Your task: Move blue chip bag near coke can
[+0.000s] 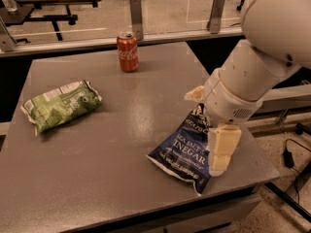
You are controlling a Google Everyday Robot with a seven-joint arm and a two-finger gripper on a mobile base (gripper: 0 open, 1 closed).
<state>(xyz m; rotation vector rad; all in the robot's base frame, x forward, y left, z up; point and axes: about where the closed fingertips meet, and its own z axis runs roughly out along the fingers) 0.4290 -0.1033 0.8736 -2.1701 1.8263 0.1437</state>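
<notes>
The gripper [206, 130] hangs at the right edge of the table [112, 178], jaws spread wide and holding nothing, over the blue chip bag [184, 152] — "SEA SALT & VINEGAR" — near the front-right corner. The coke can [128, 52], with its Coca-Cola script, stands at the back edge; a green chip bag [60, 105] lies by the left edge.

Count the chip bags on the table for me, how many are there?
2. The green chip bag lies on the table's left side. The blue chip bag lies near the front right edge, with the claw over its right end. Nothing seems hidden.
</notes>
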